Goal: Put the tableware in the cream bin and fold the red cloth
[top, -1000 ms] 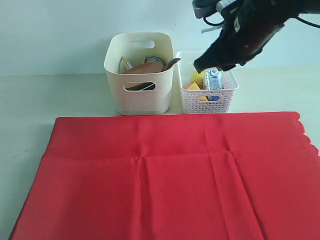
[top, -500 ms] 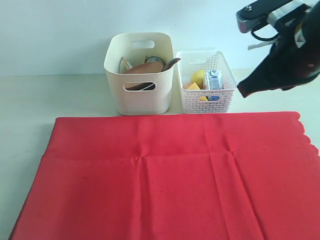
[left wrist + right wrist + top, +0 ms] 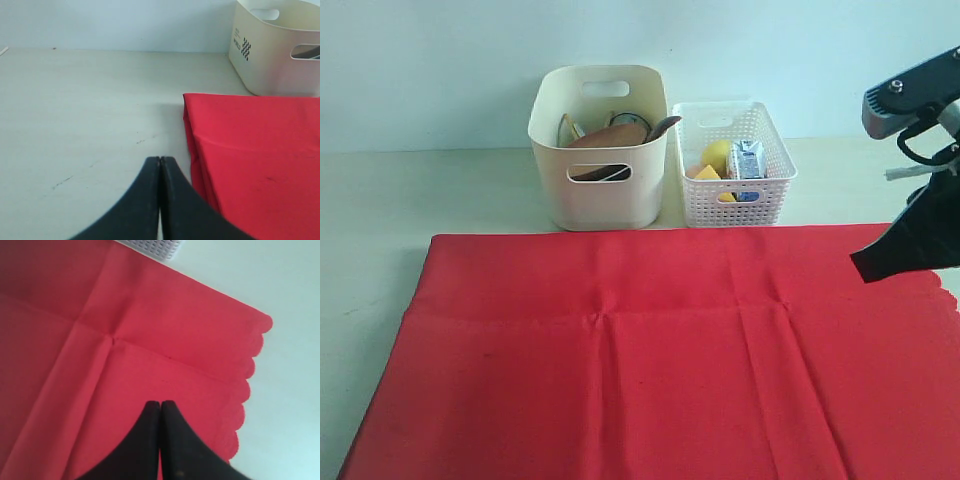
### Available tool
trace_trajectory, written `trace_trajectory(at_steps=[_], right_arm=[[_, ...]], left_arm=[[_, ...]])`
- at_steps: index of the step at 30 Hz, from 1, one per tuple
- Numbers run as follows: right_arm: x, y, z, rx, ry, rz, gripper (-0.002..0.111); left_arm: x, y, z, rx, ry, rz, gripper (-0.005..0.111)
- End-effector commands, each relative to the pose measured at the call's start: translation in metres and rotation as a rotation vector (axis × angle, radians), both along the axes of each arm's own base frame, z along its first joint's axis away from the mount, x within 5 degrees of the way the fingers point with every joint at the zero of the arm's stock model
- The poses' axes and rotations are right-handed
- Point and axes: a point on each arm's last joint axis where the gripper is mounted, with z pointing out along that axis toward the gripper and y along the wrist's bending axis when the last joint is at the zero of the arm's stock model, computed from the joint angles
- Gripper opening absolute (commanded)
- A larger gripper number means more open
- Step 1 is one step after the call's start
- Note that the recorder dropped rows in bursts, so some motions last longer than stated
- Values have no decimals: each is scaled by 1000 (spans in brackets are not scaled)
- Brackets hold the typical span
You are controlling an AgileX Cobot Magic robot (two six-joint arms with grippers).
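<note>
Lying flat on the near worktop (image 3: 380,195), the red cloth (image 3: 640,350) is unfolded. Right fingers (image 3: 152,415), pressed together and empty, hover over its scalloped corner. Left fingers (image 3: 152,172), likewise together, wait beside the opposite edge — likely staging a 2-corner fold. Behind, the cream bin (image 3: 600,200) holds the tableware — wooden plate (image 3: 610,135) showing.

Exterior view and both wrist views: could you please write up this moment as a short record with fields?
red cloth: spread flat, creased, not yet folded
cream bin: behind the cloth, holds wooden plate, spoon
white basket: beside the bin, holds lemon, milk carton
left claw: shut, empty, over bare table beside the cloth's edge
right claw: shut, empty, above the cloth near its scalloped edge
</note>
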Motion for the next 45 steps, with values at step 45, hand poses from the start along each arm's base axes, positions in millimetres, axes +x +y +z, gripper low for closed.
trace_trajectory(at_steps=[45], right_arm=[[-5, 4, -2, 90, 20, -25, 1]], left_arm=[[-1, -7, 0, -2, -16, -141, 0]])
